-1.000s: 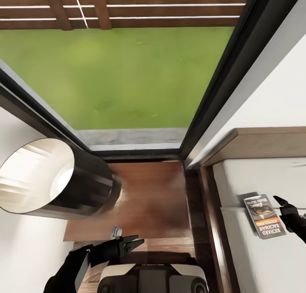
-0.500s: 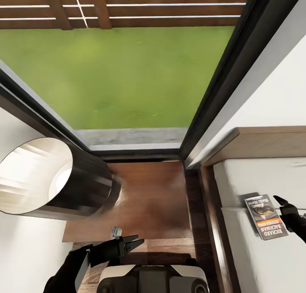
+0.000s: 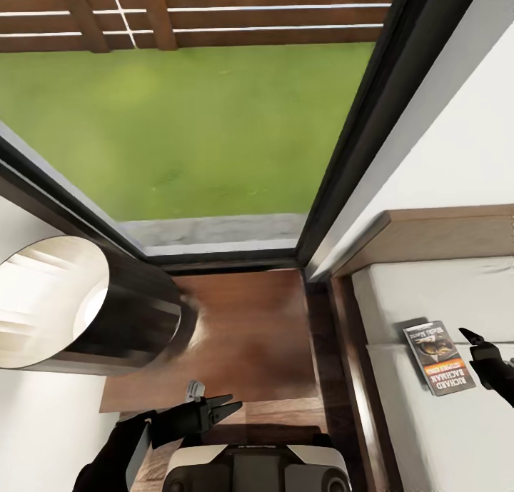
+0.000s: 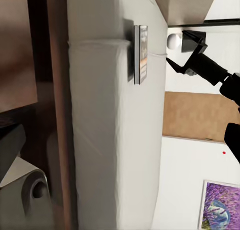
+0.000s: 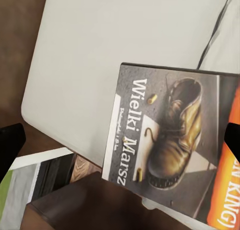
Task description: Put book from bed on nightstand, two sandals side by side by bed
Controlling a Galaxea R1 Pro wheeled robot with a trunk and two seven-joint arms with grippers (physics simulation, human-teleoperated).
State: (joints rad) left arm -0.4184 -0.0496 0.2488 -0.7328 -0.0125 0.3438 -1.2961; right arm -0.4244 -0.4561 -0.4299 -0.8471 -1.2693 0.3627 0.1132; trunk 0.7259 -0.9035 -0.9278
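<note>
The head view has swung slightly, sliding the scene leftward; both arms hold position. The book (image 3: pixel 439 357) lies on the bed (image 3: pixel 428 420), at nine o'clock of the open right gripper (image 3: pixel 477 343). The left gripper (image 3: pixel 227 407) is spread open.

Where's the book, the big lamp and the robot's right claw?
book (image 3: pixel 440 357): head view, middle of its cover.
lamp (image 3: pixel 135 313): head view, dark outer side of its shade.
right gripper (image 4: pixel 181 49): left wrist view, between the fingertips, above the mattress.
</note>
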